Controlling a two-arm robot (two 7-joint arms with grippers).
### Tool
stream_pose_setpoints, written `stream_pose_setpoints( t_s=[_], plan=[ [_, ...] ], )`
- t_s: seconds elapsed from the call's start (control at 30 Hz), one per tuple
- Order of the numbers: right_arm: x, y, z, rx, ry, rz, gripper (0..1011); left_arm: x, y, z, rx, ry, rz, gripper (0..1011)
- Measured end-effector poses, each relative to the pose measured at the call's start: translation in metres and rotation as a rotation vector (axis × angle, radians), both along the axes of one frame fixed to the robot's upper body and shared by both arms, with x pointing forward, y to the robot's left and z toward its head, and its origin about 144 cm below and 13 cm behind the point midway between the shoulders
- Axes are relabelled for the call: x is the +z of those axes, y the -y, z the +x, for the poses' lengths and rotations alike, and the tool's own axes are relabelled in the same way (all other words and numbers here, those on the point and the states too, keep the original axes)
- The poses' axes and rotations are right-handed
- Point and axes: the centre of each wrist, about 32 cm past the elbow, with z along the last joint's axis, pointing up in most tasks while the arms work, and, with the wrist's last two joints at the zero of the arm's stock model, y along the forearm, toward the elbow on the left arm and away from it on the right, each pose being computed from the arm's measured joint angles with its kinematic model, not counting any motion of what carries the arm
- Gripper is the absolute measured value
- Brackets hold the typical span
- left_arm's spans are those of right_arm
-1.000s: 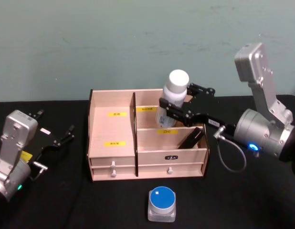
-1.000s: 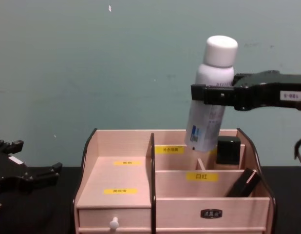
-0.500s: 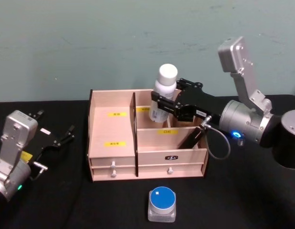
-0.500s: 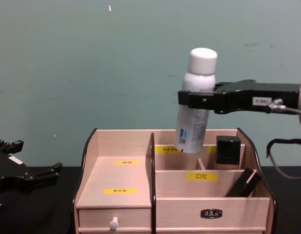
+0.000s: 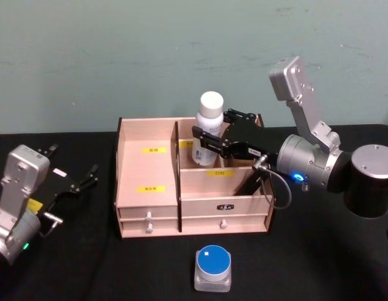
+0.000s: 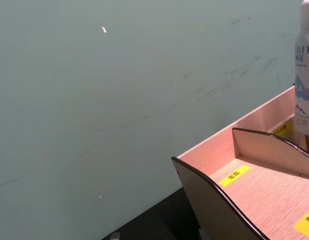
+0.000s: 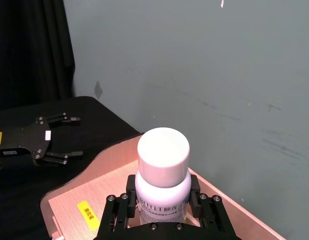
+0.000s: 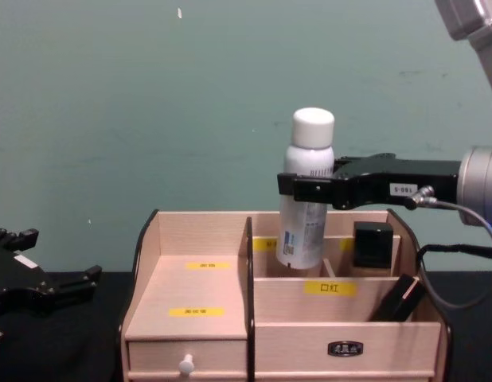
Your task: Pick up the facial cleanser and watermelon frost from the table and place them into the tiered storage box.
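Bottle of what is probably facial cleanser (image 5: 210, 108) hangs upright over the back slot of the tiered storage box (image 5: 147, 170), squeezed by the right gripper (image 5: 208, 139) so it drops in straight; the left gripper (image 5: 78, 182) sits spread left of the box.

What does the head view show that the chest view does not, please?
Head view, not chest: a blue-lidded jar on the table in front of the tiered storage box. Chest view, not head: a black box in the rear right compartment, and the base of the white-capped bottle, lower than the box's rim. Both: the right gripper shut on that bottle over the rear compartment, a black item leaning in the front right compartment, and the left gripper open at the left.
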Motion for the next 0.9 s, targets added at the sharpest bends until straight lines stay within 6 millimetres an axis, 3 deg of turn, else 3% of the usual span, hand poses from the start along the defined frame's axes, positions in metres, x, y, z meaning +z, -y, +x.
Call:
stream_pose_setpoints(
  t_s=[0.9],
  plan=[
    [-0.016, -0.004, 0.017, -0.003, 0.005, -0.006, 613, 0.000, 0.000, 0.000, 0.000, 0.000, 0.000, 1010]
  ],
)
